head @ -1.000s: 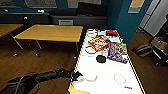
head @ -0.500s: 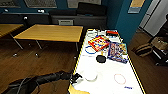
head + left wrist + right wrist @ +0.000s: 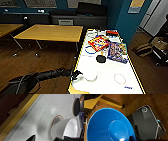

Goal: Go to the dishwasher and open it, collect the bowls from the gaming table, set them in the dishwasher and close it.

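The gaming table (image 3: 79,58) has a white top and a yellow rim. A white bowl (image 3: 91,75) (image 3: 65,129) stands near its near left edge, beside a red ring (image 3: 57,117). My left gripper (image 3: 76,74) (image 3: 46,138) is open right at this bowl, one dark fingertip (image 3: 31,137) on its free side. Farther along the table sits a small black bowl (image 3: 101,59) (image 3: 76,107). My right gripper is shut on a bright blue bowl (image 3: 109,127), held over the wooden floor beside my black base (image 3: 146,122). The dishwasher is out of view.
Colourful game boxes (image 3: 98,43) (image 3: 117,51), a blue ring (image 3: 89,50) and a red ring (image 3: 120,78) lie on the gaming table. A yellow-wood table (image 3: 50,32) stands to the left over dark floor. Bags and boxes (image 3: 143,49) sit at the right.
My left gripper has edged slightly closer to the white bowl. Everything else stands as before.
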You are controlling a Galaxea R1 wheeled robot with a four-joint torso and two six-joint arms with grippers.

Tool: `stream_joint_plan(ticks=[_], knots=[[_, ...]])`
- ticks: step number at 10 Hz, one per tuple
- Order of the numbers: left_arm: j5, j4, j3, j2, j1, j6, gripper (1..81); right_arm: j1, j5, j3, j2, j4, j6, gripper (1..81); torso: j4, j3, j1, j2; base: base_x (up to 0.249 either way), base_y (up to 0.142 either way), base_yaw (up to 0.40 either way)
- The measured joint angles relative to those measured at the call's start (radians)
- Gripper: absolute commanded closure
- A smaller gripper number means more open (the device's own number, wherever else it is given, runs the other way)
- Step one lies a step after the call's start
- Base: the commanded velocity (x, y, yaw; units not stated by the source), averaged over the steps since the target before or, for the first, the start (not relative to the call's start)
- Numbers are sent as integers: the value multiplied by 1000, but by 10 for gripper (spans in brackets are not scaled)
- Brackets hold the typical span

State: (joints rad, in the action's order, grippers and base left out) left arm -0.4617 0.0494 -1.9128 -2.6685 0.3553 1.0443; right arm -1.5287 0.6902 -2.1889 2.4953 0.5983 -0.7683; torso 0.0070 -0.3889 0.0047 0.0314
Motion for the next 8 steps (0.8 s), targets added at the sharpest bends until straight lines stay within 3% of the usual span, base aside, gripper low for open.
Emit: stream_joint_plan(ticks=[5, 8], knots=[[-14, 0, 3, -67, -46, 3, 10, 2, 0, 0, 0, 1, 0, 811, 0, 0, 0, 0, 0, 0, 0], [-33, 11, -52, -145, -39, 3, 10, 2, -1, -1, 0, 2, -8, 811, 0, 0, 0, 0, 0, 0, 0]])
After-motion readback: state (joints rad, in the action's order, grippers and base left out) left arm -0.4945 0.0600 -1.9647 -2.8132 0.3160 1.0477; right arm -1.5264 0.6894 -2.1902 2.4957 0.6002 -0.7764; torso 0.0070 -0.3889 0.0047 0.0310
